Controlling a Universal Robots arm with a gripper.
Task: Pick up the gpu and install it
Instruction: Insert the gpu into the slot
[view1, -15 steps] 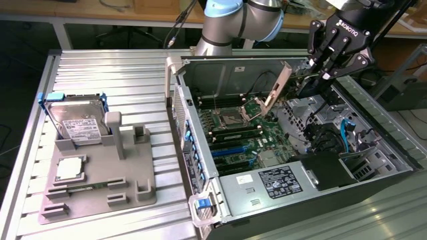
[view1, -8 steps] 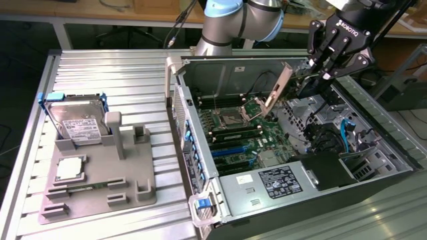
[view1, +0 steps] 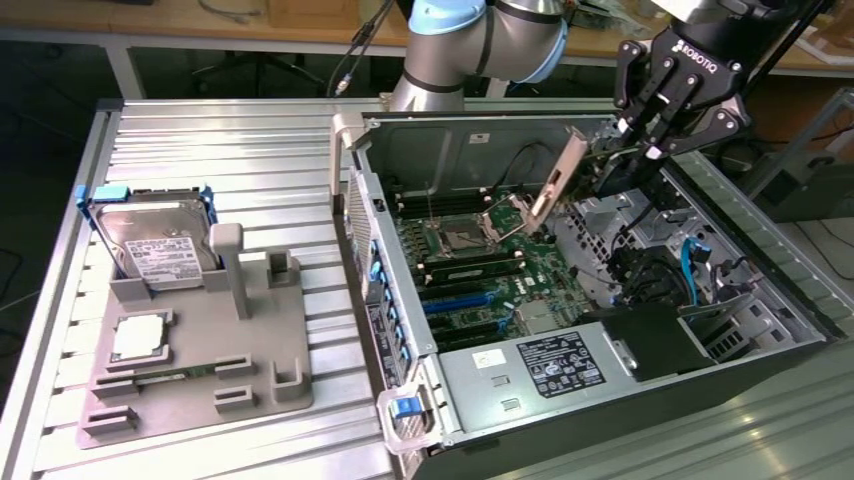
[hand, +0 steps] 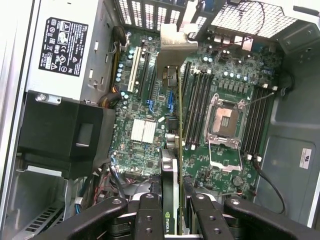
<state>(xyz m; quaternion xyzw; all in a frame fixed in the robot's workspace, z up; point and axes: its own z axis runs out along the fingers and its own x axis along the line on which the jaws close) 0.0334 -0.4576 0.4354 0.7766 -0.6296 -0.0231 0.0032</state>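
- The hand (hand: 172, 212) is clamped on the gpu (hand: 172, 150), edge-on above the motherboard (hand: 210, 165) inside the open case (view1: 400, 330).
- Best kept square with the expansion slots, bracket toward the case's rear openings.

A: What surrounds the rig?
B: The desk (view1: 227, 130) is ribbed metal, silver-grey, with long parallel grooves and a raised edge on the exterior view's left.
A: And behind it?
B: A light wooden bench (view1: 160, 25) runs along the back. Dark cables (view1: 358, 45) hang off it, and it is shadowy underneath.
A: Floor?
B: Dark, seen at the exterior view's far left (view1: 20, 250). I can't tell the material.
A: Anything on the right?
B: A dark grey box (view1: 814, 185) stands beyond the desk, detail unclear.
A: Lighting?
B: Even and bright from overhead, with soft shadows. No window or wall visible.
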